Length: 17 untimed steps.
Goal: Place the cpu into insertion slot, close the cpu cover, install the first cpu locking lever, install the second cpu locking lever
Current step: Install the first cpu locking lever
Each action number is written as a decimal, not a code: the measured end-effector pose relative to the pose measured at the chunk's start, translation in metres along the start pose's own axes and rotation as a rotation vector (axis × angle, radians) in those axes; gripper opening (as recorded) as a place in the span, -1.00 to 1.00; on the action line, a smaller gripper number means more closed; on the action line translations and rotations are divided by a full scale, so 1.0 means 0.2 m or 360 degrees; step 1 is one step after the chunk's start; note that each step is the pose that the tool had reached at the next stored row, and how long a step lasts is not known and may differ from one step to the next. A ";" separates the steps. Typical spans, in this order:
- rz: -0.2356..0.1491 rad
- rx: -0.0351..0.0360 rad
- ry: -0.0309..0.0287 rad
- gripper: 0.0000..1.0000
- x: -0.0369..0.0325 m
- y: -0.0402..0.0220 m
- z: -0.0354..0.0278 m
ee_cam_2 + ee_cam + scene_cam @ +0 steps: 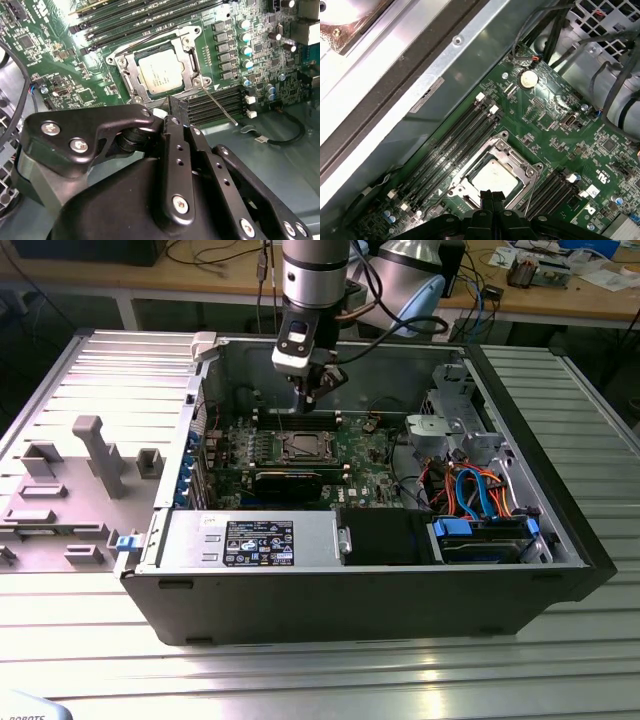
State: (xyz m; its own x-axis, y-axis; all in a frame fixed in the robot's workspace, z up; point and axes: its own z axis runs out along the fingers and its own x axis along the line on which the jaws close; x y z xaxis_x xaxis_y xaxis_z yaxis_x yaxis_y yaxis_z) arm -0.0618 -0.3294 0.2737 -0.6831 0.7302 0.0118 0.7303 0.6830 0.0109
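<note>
Gripper, clenched empty as I view it, hovers above insertion slot; cpu lies inside, beneath cpu cover.

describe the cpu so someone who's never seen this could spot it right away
Look inside the open computer case at the green motherboard on its floor. Near its middle, between banks of long black memory slots, sits a silvery metal frame, the cpu cover. The cpu is the flat, pale grey square showing through that frame's window, smooth where everything around is cluttered.
</note>
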 end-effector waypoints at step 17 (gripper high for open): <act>-0.0235 0.0003 0.00026 -0.79 0.003 0.002 0.000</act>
State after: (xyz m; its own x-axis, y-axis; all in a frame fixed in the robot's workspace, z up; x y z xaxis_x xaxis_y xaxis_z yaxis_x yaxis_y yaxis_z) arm -0.0618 -0.3287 0.2736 -0.7829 0.6220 0.0118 0.6221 0.7829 0.0110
